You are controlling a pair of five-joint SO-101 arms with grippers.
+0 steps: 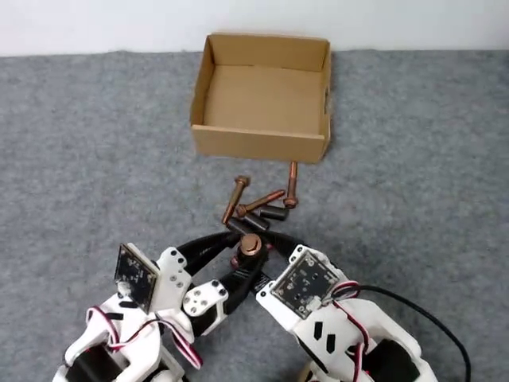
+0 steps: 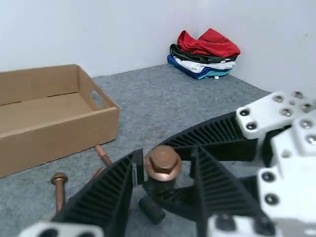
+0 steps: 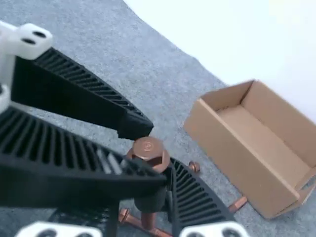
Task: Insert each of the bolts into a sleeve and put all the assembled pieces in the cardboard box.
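A copper-headed bolt (image 1: 250,243) stands upright through a black sleeve (image 3: 150,197), its shank poking out below, in front of the cardboard box (image 1: 258,145). Both grippers meet at it. My left gripper (image 2: 165,170) is open around the bolt, its ribbed fingers (image 2: 111,197) on either side of the hex head (image 2: 163,164). My right gripper (image 3: 148,190) is shut on the sleeve just under the head (image 3: 148,149). Three loose bolts (image 1: 236,199) and some loose sleeves (image 1: 274,212) lie between the grippers and the box, which is empty.
The grey carpet (image 1: 413,183) is open on both sides of the box and the arms. A white wall runs behind the box. A pile of folded clothes (image 2: 205,52) lies far off by the wall. A black cable (image 1: 429,318) trails from one arm.
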